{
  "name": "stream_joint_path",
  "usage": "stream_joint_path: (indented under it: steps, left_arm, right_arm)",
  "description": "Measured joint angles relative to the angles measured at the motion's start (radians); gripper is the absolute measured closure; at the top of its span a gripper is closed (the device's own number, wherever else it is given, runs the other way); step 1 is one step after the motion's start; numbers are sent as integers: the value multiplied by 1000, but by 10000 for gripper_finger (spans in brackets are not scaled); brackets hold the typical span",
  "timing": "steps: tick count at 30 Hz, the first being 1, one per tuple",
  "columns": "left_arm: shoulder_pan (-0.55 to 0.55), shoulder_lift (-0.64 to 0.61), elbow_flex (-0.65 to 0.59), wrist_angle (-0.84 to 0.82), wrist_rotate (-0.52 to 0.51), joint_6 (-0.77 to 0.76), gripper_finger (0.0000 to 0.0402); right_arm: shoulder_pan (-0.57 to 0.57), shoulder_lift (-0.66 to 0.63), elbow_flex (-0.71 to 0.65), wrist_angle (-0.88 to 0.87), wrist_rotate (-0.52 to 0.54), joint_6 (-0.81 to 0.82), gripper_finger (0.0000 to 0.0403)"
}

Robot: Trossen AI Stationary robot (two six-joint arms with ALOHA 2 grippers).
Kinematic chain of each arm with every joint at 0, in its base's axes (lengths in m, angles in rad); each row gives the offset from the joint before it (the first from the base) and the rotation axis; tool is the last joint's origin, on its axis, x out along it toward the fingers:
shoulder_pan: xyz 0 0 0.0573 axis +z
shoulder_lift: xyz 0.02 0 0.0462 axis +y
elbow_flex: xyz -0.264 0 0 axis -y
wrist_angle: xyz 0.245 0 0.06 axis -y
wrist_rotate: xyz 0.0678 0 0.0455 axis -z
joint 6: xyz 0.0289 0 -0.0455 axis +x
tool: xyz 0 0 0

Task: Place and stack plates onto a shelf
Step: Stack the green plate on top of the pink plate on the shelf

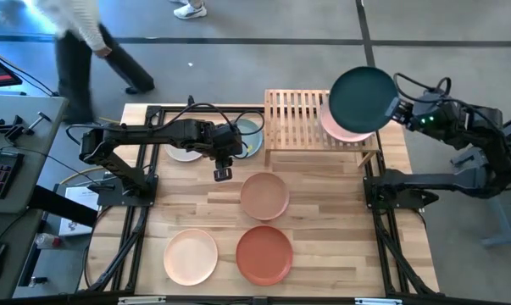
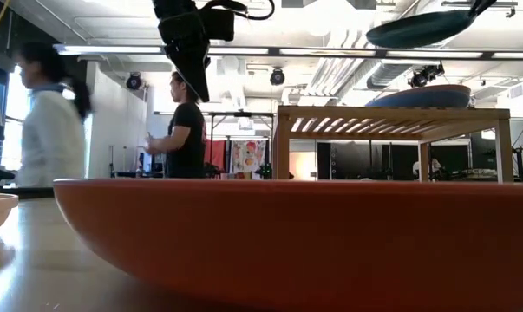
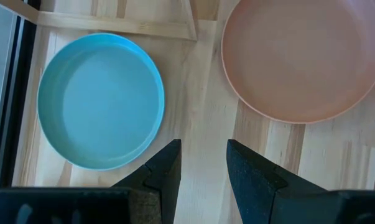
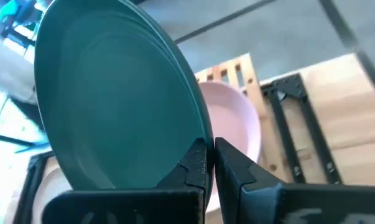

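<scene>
Right gripper (image 4: 211,163) clenched on rim of round matte dark green plate (image 1: 362,99), carried above the pink plate (image 1: 340,125) at the slatted light-wood shelf's (image 1: 293,119) 3 o'clock end, likely for stacking. Left gripper (image 3: 203,171) released, empty, hovering at table center.

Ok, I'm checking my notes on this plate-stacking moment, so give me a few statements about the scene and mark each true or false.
1. The right gripper is shut on the rim of the dark green plate. True.
2. The dark green plate already lies flat on the shelf. False: it is held tilted in the air above the pink plate on the shelf.
3. The left gripper holds the blue plate. False: it is open and empty, above the bare tabletop between the blue plate and the tan-pink plate.
4. The orange-red plate and the peach plate lie side by side on the table. True.
</scene>
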Motion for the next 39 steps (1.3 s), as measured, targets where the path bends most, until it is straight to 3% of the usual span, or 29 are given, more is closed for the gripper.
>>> stream_joint_path:
  steps: [6,13,18,22,29,39]
  left_arm:
    - [0,0,0,0,0,0,286]
    - [23,0,0,5,0,10,286]
    - [64,0,0,13,0,8,286]
    - [97,0,0,19,0,8,286]
    - [142,0,0,19,0,0,286]
    - [178,0,0,32,0,0,286]
  right_arm:
    - [-19,2,0,105,74,-203,403]
    - [-57,27,0,386,87,-530,403]
    - [-115,51,0,476,62,-660,403]
    - [-176,84,0,439,39,-672,403]
    - [-268,175,-1,175,31,-501,403]
    - [-272,233,-1,132,-3,-426,403]
